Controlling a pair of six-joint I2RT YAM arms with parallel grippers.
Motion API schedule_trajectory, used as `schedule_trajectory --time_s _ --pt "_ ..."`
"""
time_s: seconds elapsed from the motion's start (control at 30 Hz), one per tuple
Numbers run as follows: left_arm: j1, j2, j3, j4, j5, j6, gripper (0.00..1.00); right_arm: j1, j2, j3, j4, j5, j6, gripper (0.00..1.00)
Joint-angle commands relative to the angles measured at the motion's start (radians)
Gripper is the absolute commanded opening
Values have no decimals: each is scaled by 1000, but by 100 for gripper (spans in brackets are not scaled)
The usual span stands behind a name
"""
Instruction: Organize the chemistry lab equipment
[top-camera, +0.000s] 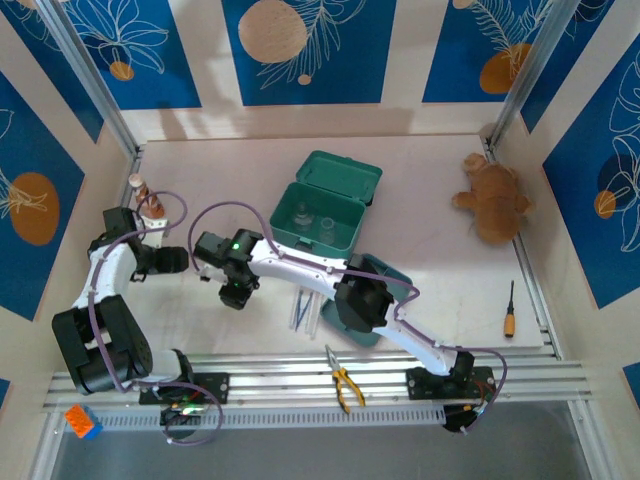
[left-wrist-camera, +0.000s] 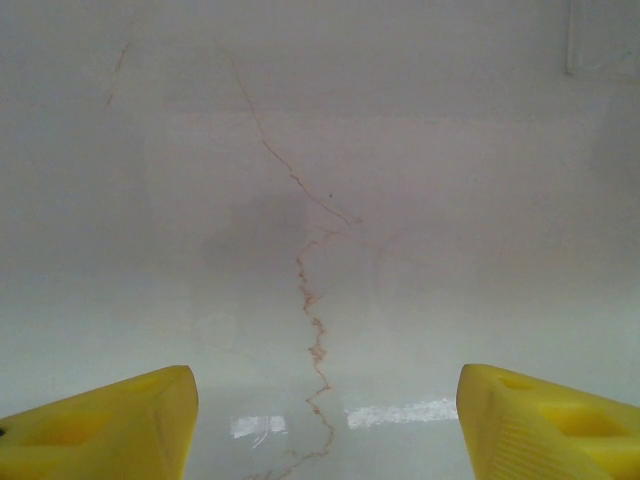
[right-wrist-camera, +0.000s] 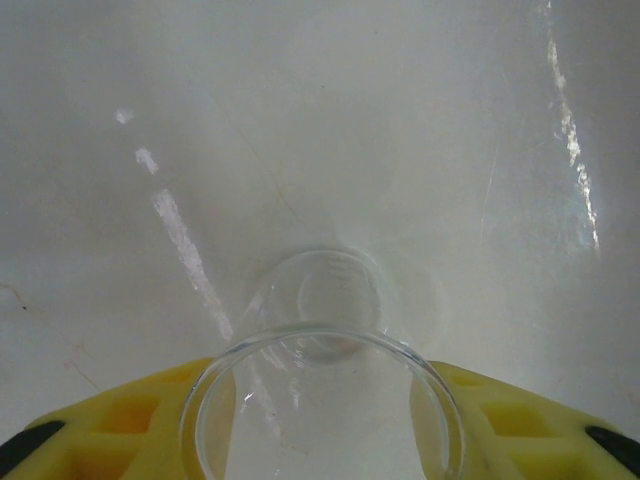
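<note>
From above, the right tool (top-camera: 237, 292) hung low over the counter (top-camera: 440, 250), left of the green box (top-camera: 345, 180). The box stood open with clear flasks (top-camera: 312, 222) inside. A few test tubes (top-camera: 304, 310) lay flat just in front of the box, beside the right arm. The left tool (top-camera: 172, 260) sat near the left edge, apart from all of them.

On the left wrist, its yellow fingers (left-wrist-camera: 120, 420) stood wide apart with nothing but bare counter between them.

On the right wrist, a small clear flask (right-wrist-camera: 322, 300) stood upright on the counter, mouth up, with the right tool's fingers (right-wrist-camera: 130, 420) on either side of it. The rim hid the contact, but the flask was most likely gripped. Thin glass like this looked light, stiff, slick and easy to crack. I judged that the safest hold was a gentle squeeze across the round wall just below the rim, with the flask kept upright
</note>
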Motion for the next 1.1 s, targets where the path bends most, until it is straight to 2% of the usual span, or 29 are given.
schedule_trajectory --time_s 0.0,0.27,0.43,0.67,1.07 --pt "10 12 -9 1 18 -8 69 1 -14 32 -38 -10 -7 43" --pt "10 11 -8 0 21 -9 69 2 -81 37 -54 5 5 41" --pt "9 13 -7 0 26 -11 69 -27 -126 125 -113 31 11 42" --pt "8 20 -4 -1 35 -11 69 -108 -142 259 -194 85 13 43" --pt "10 35 -1 1 46 -13 69 -285 -181 268 -205 140 41 43"
